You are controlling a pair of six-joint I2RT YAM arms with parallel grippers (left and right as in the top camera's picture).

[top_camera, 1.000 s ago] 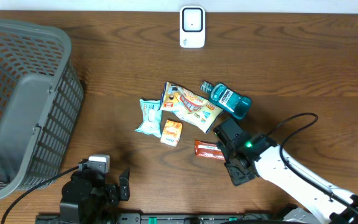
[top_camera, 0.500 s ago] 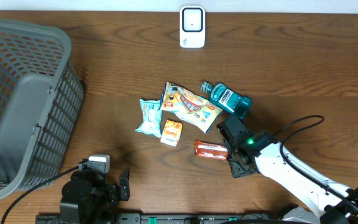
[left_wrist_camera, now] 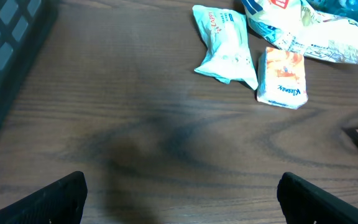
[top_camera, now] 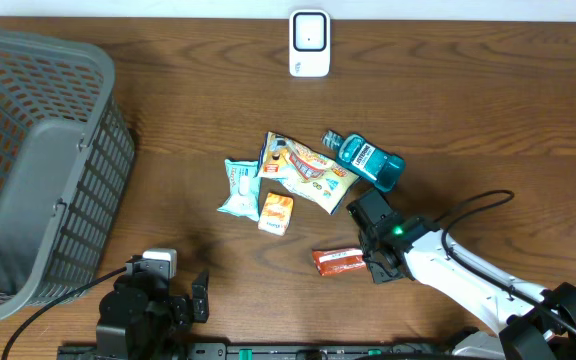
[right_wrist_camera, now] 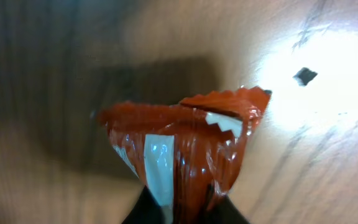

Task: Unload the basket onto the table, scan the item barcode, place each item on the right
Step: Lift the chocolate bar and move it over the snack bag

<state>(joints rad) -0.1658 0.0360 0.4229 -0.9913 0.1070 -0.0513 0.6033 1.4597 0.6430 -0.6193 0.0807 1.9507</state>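
Red packet [top_camera: 336,262] | right wrist: jaws clamped, white strip [right_wrist_camera: 160,165] visible

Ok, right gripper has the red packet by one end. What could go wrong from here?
1. The right gripper pinches only the crimped end of the red packet; it may slip on lifting.
2. No barcode shows in any view; it might face away from the scanner.
3. A low carry could clip the mouthwash bottle.
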